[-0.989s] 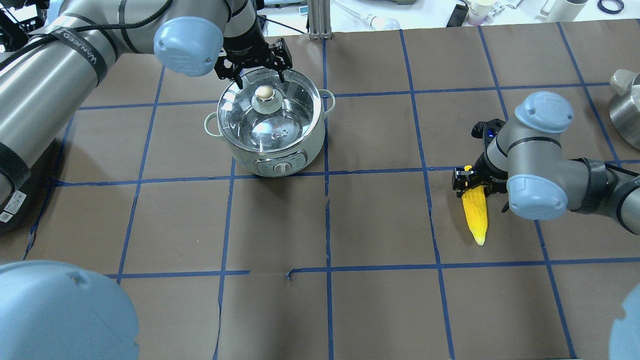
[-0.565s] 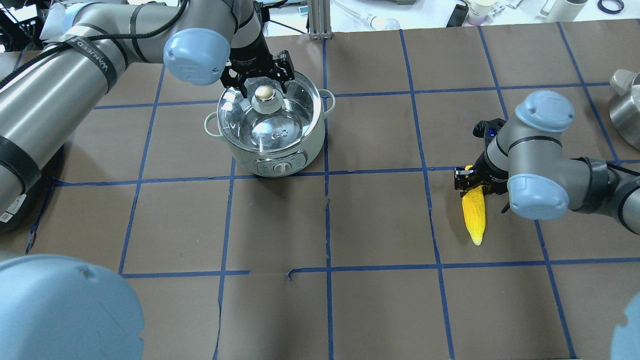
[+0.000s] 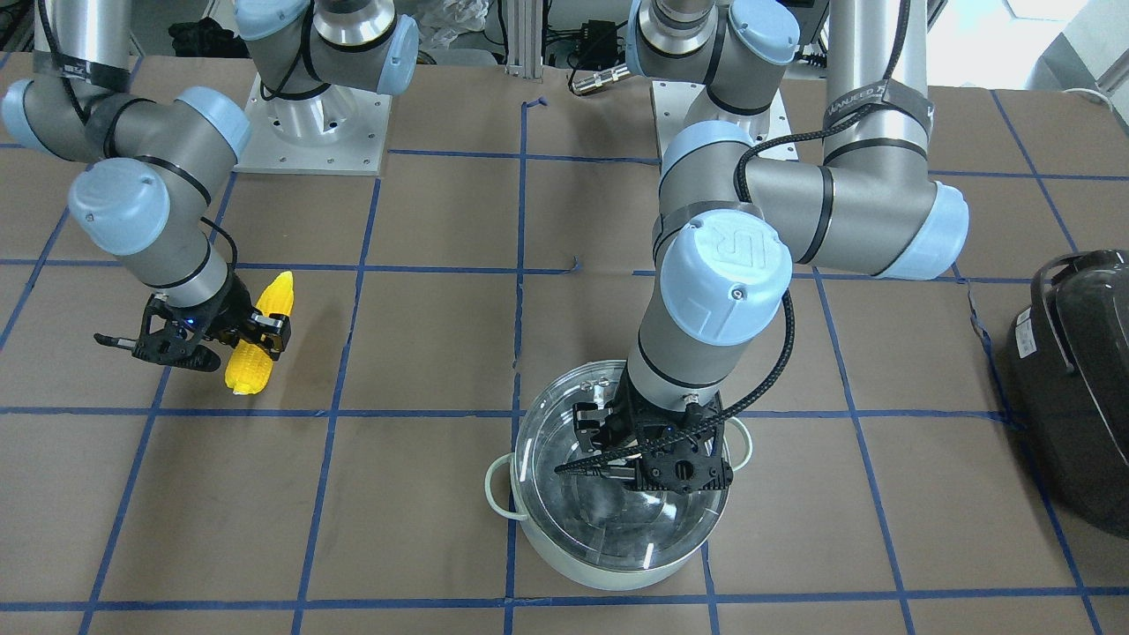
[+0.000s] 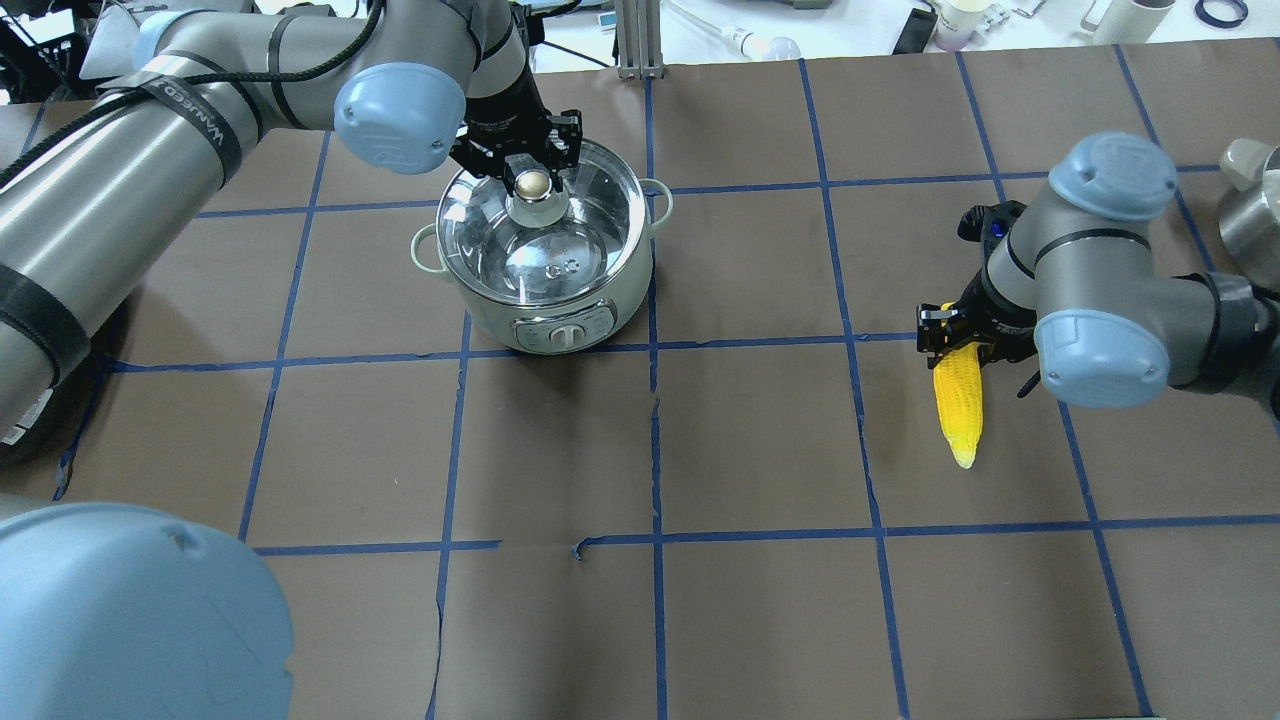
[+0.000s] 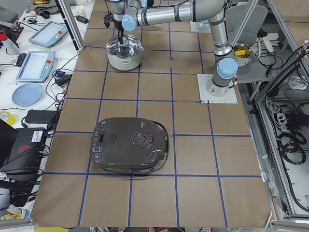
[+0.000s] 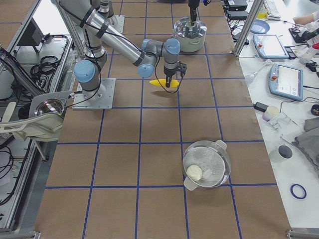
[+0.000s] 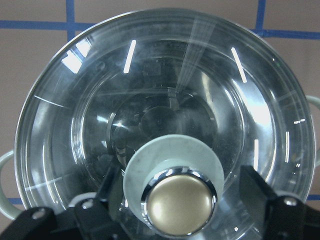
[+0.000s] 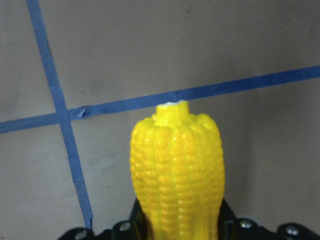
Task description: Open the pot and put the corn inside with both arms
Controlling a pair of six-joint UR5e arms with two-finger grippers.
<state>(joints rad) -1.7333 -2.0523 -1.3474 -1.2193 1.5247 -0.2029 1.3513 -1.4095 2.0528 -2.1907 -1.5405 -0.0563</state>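
Note:
The mint-white pot [image 4: 545,300] stands near the table's middle with its glass lid [image 4: 575,250] on. My left gripper [image 4: 530,172] is open, and its fingers straddle the gold knob [image 4: 531,184]. The left wrist view shows a finger [image 7: 95,215] on each side of the knob [image 7: 180,202], with small gaps. The yellow corn [image 4: 958,410] is on the right. My right gripper [image 4: 955,345] is shut on its thick end. The right wrist view shows the cob [image 8: 175,165] pointing away from between the fingers. The front view shows the pot [image 3: 609,573] and the corn [image 3: 256,339].
A big black appliance [image 3: 1072,388] sits at the table's end on my left. A second steel pot [image 6: 207,164] without a lid stands at the right end and shows at the overhead view's right edge [image 4: 1250,230]. Blue tape lines grid the brown table cover.
My left gripper has come down a little over the lid, with its fingers now around the knob. My right arm has risen and shifted a little with the corn in its grip.

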